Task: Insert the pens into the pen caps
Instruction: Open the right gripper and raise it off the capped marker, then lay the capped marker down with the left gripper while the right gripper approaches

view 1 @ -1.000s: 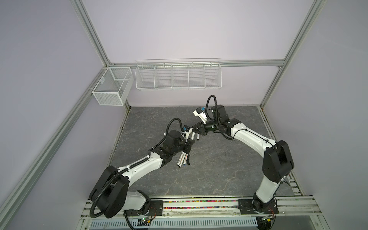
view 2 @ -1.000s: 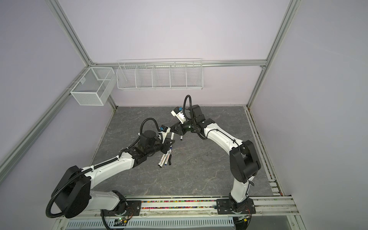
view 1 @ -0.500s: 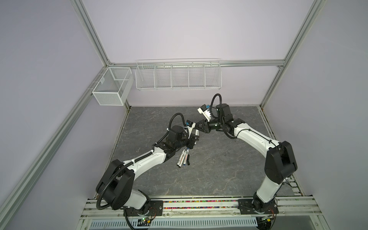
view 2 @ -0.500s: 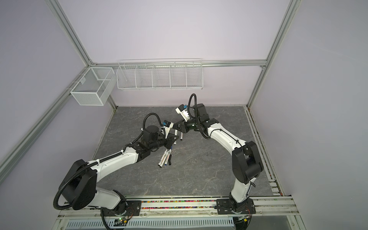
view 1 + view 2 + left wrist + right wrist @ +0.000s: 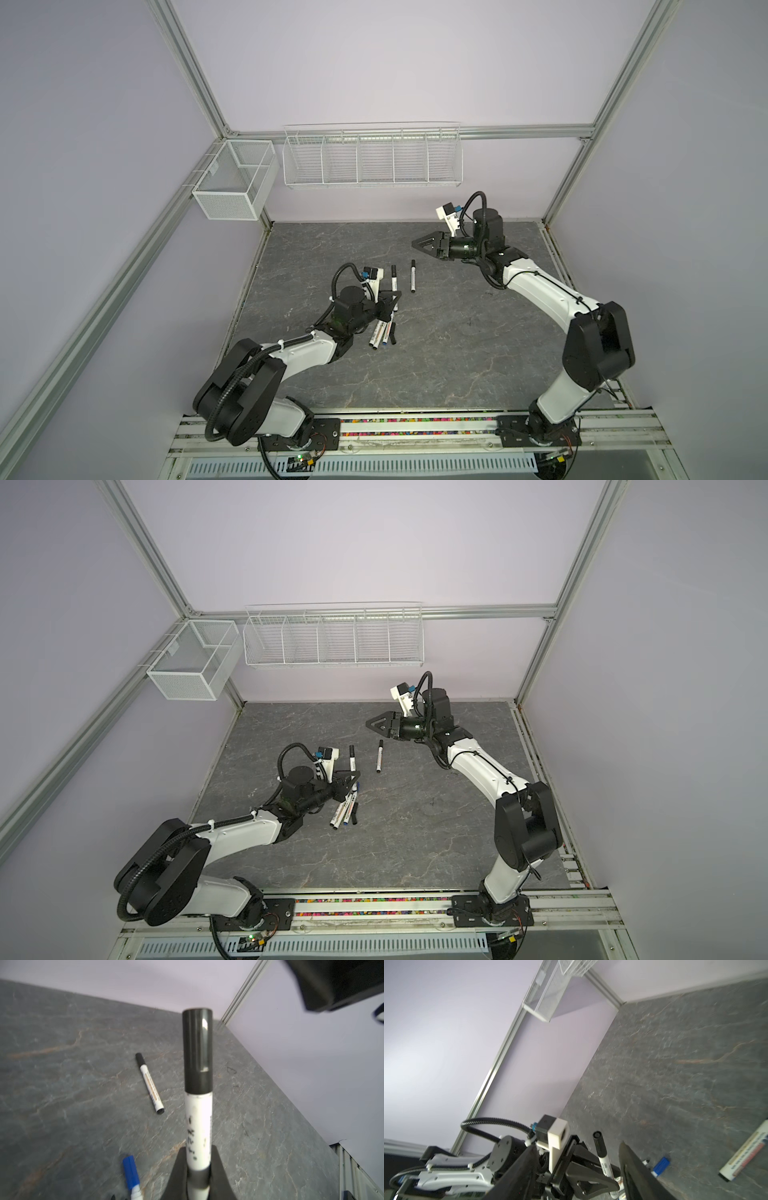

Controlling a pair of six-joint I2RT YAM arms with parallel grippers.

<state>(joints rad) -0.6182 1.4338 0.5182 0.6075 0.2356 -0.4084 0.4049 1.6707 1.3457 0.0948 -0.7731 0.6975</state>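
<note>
While the cluster of pens [image 5: 377, 334] lies on the grey bench [image 5: 457, 353] just below centre in both top views, the left end effector [image 5: 198, 1151] directly above it is clamped on the white barrel of a pen [image 5: 198, 1124] wearing a black cap [image 5: 197, 1051]. Right of that, a loose capped pen [image 5: 413, 277] lies flat. Farther up and right, the right end effector [image 5: 417, 245] hangs wide and empty. Wire baskets [image 5: 372, 166] line the back wall.

Walls [image 5: 374, 62]: plain pale lilac panels
Counter [image 5: 457, 353]: dark grey marbled slab
Fixtures: white wire rack [image 5: 372, 183], white mesh box [image 5: 226, 203]
</note>
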